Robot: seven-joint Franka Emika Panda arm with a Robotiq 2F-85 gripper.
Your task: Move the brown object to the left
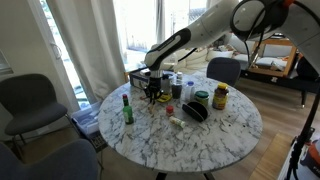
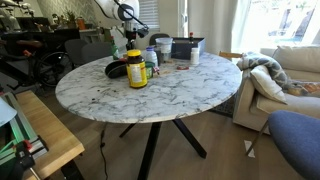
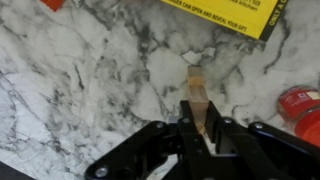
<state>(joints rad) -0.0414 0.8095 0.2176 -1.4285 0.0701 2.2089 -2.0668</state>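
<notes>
The brown object is a small wooden stick-like block. In the wrist view it points away from the jaws over the marble table. My gripper is shut on its near end. In an exterior view the gripper hangs low over the far left part of the round table, next to a green bottle. In an exterior view the gripper is behind the yellow-lidded jar; the brown object is hidden there.
A yellow-labelled box lies just beyond the stick, and a red-lidded container sits to its right. Jars, a dark bowl and a black box crowd the table's far half. Chairs stand around the table.
</notes>
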